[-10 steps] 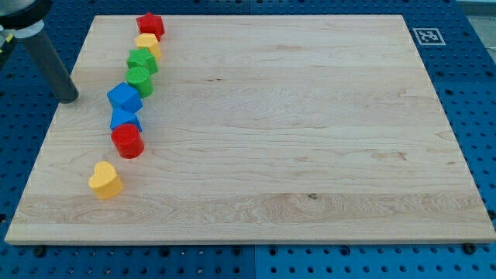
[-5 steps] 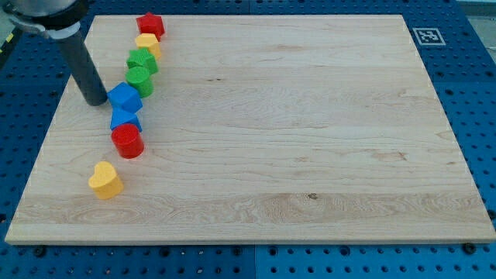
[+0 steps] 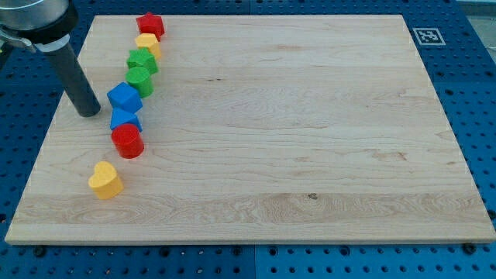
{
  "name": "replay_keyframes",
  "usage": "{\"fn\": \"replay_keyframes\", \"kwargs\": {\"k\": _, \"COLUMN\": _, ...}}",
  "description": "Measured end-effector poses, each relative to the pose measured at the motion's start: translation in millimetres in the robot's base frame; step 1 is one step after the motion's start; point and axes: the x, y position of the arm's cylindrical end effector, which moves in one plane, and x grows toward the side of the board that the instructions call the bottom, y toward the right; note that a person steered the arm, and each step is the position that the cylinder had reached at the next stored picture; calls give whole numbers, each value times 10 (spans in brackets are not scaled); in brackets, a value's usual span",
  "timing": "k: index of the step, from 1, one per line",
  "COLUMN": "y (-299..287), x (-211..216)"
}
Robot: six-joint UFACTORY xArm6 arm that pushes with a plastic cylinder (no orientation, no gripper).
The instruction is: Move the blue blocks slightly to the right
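Two blue blocks sit in a line of blocks at the board's left. The upper blue block [image 3: 124,98] is a cube-like shape; the lower blue block [image 3: 124,118] lies just below it, touching the red cylinder [image 3: 127,141]. My tip [image 3: 88,111] rests on the board to the left of the blue blocks, a short gap away from them, roughly level with the seam between the two.
Above the blue blocks lie a green cylinder [image 3: 139,79], a green star-like block [image 3: 142,60], a yellow block [image 3: 147,43] and a red star-like block [image 3: 150,25]. A yellow heart block [image 3: 105,180] lies at lower left. The board's left edge [image 3: 48,139] is near my tip.
My tip moved right from the board's left edge up to the upper blue block, then drew back slightly left and down. The blocks have not visibly shifted.
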Motion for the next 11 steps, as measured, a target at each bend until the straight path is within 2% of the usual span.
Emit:
{"fn": "replay_keyframes", "kwargs": {"k": 1, "y": 0, "x": -188}}
{"fn": "replay_keyframes", "kwargs": {"k": 6, "y": 258, "x": -114}}
{"fn": "replay_keyframes", "kwargs": {"k": 7, "y": 19, "x": -114}}
{"fn": "replay_keyframes", "kwargs": {"k": 9, "y": -214, "x": 350}}
{"fn": "replay_keyframes", "kwargs": {"k": 11, "y": -31, "x": 377}}
